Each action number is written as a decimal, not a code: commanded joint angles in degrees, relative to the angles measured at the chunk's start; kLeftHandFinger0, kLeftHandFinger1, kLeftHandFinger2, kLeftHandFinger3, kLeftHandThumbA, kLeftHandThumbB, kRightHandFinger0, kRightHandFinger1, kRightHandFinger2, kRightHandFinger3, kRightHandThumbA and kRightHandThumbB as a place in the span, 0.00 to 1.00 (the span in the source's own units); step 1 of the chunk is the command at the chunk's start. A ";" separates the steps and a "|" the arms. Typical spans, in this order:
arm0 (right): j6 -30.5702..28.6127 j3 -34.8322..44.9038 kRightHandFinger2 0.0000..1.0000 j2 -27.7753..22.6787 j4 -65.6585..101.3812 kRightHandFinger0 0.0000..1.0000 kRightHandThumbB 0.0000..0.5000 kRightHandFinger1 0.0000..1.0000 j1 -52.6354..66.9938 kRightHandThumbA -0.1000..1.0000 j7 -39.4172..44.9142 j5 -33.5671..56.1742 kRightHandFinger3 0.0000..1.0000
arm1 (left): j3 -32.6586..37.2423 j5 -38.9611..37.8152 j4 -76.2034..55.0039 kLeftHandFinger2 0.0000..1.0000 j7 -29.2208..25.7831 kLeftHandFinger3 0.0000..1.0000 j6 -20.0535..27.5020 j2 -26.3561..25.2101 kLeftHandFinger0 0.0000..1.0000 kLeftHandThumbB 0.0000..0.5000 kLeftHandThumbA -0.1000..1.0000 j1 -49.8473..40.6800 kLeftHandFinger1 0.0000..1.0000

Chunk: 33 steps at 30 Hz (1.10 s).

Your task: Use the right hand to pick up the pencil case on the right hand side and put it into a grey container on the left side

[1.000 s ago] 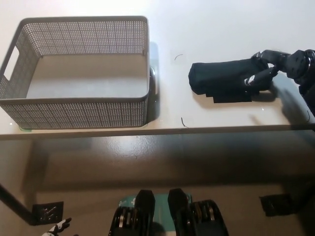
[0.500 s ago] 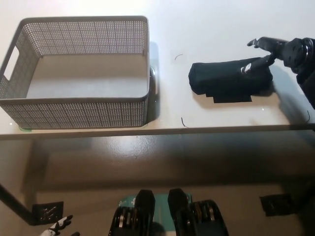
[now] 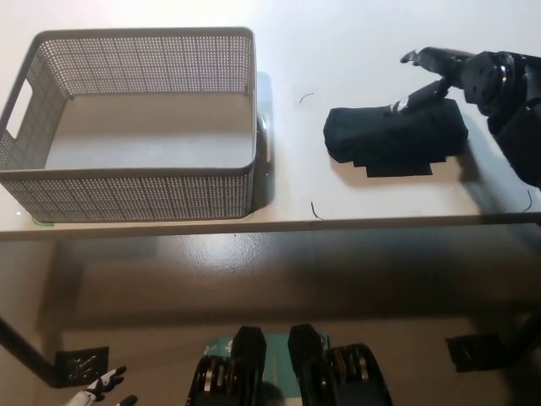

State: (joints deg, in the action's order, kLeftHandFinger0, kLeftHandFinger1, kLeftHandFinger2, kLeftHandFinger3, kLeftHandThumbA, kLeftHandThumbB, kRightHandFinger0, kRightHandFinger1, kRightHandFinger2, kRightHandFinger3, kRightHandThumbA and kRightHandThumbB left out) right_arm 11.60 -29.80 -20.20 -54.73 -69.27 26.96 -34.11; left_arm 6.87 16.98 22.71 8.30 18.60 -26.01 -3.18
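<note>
One view only, the head camera; it is looking steeply down from above the robot onto the table [image 3: 279,34] and, past its near edge, the floor below. The table is filling the upper half of the frame, its near edge running level across the middle. The right hand [image 3: 452,76] is entering at the upper right; the pencil case [image 3: 393,135] is lying just beside and below it, and the grey container [image 3: 127,199] is sitting well apart from it toward the far left. The left hand [image 3: 101,391] is showing only at the bottom left corner, low and far from the lens. No second view is sharing the scene.
</note>
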 commanded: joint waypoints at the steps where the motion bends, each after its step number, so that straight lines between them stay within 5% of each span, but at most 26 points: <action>1: -1.98 0.32 1.00 0.80 -0.36 1.00 1.00 1.00 -3.88 0.84 -3.07 -0.59 1.00 | -0.12 -0.50 -0.82 0.99 0.56 1.00 2.51 -1.96 1.00 0.61 0.94 0.35 0.97; 33: -9.56 -3.53 1.00 11.34 -25.87 1.00 1.00 1.00 1.92 0.79 -14.66 -1.90 1.00 | -0.20 -1.10 -2.02 0.96 1.03 1.00 2.80 -1.26 1.00 0.67 0.93 0.74 0.96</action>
State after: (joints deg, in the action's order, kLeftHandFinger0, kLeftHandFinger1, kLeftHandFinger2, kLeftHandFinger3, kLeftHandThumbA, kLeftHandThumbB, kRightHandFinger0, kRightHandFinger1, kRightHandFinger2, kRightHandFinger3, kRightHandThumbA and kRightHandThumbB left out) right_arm 2.87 -32.59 -10.54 -78.15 -69.45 12.77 -35.79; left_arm 6.96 16.75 22.44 9.00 19.60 -26.05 -2.71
